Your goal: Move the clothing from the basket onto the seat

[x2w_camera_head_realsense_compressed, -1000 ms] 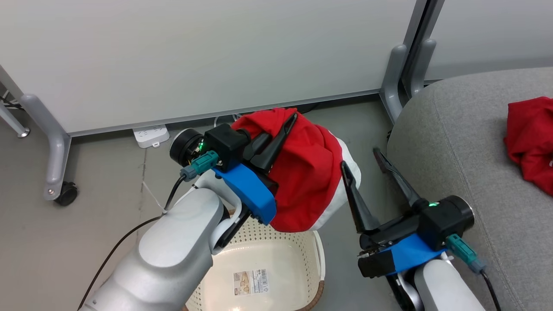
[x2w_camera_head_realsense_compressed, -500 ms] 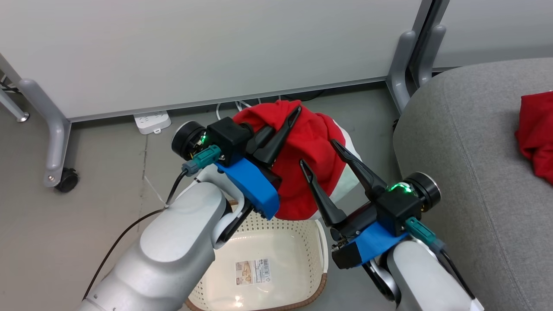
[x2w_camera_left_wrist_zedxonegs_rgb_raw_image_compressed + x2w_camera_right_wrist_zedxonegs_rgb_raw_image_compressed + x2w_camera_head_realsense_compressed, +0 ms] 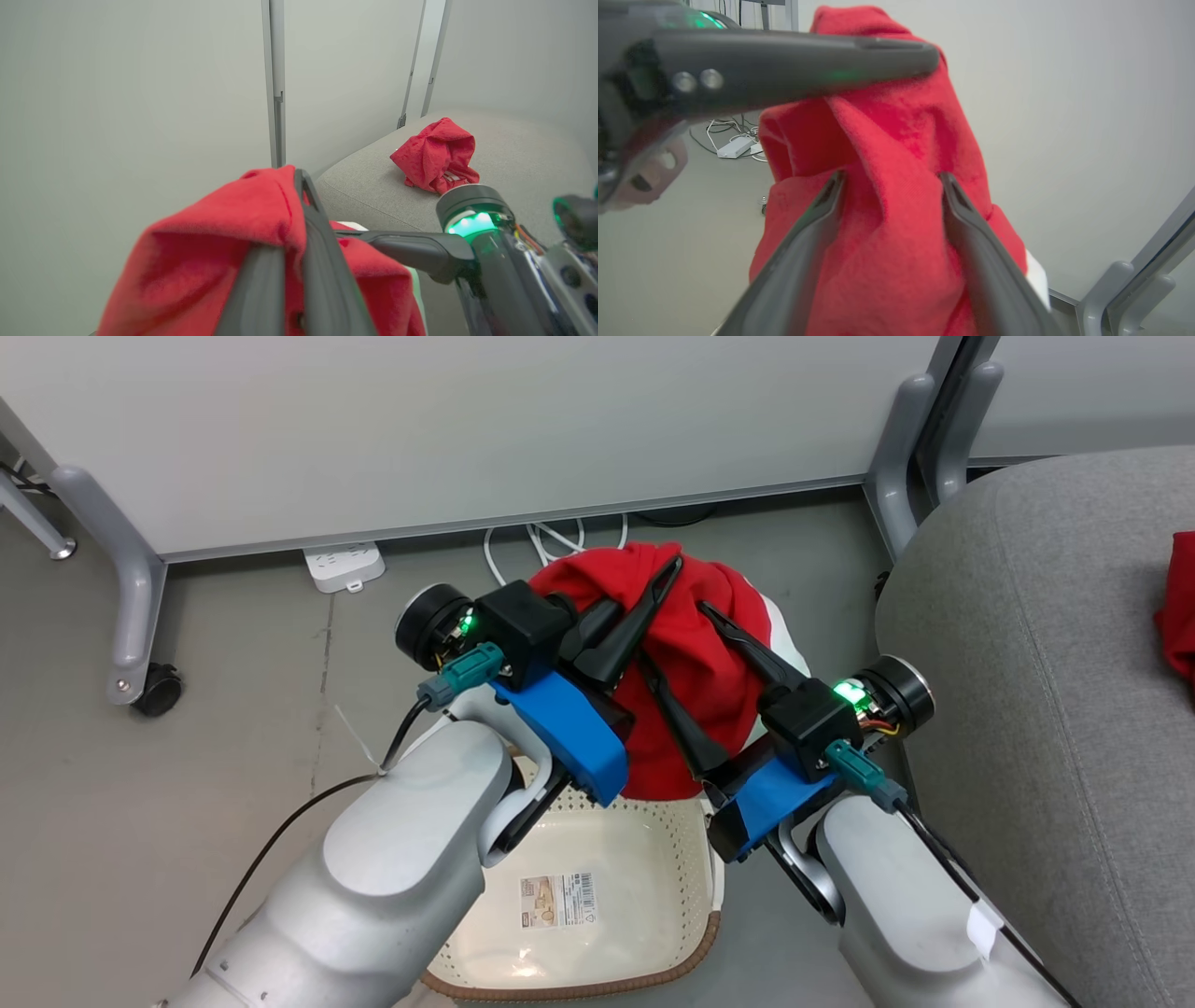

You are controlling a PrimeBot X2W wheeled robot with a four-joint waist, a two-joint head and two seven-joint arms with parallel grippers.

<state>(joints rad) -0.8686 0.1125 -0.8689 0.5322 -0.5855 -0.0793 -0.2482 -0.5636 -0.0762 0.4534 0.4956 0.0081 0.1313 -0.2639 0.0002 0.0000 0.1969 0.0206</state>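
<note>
A red garment [image 3: 700, 653] with a white stripe hangs above the basket [image 3: 686, 957], and my left gripper [image 3: 674, 567] is shut on its top fold. My right gripper [image 3: 674, 637] stands open, one finger on each side of the hanging cloth. In the right wrist view the right gripper [image 3: 892, 179] straddles a fold of the garment [image 3: 896, 140], below the left gripper's finger [image 3: 831, 60]. The cream basket sits on the floor under both arms, its barcode sticker showing inside. A second red garment [image 3: 437, 154] lies crumpled on the grey seat [image 3: 1027, 663] to the right.
White partition panels stand behind, on grey legs [image 3: 131, 579] with a caster [image 3: 157, 689]. A white power strip [image 3: 344, 566] and loose cables [image 3: 551, 537] lie on the floor by the wall. Another partition leg [image 3: 901, 457] stands beside the seat's corner.
My right gripper has swung left and down from beside the seat until its open fingers straddle the hanging garment. The left gripper keeps its hold. The head camera has shifted a little.
</note>
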